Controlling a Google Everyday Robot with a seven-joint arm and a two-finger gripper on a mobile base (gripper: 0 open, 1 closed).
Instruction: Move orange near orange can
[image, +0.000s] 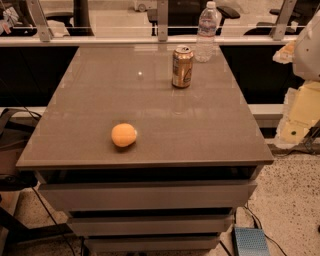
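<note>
Your orange (123, 135) lies loose on the table (220, 135), close to the front edge, at about 7 o'clock from the top's middle. The can (182, 66) stands upright well apart from it, at 1 o'clock, with the bottle (207, 32) just behind the can, again at 1 o'clock.

Watch the fruit: it is round and the top looks slick, so an off-centre pinch could send it rolling over that front edge. Let go carelessly and it may roll on; come in too close and you could topple the can into the bottle.

You cannot tell whether the gripper is released or clenched; nothing touches the orange
</note>
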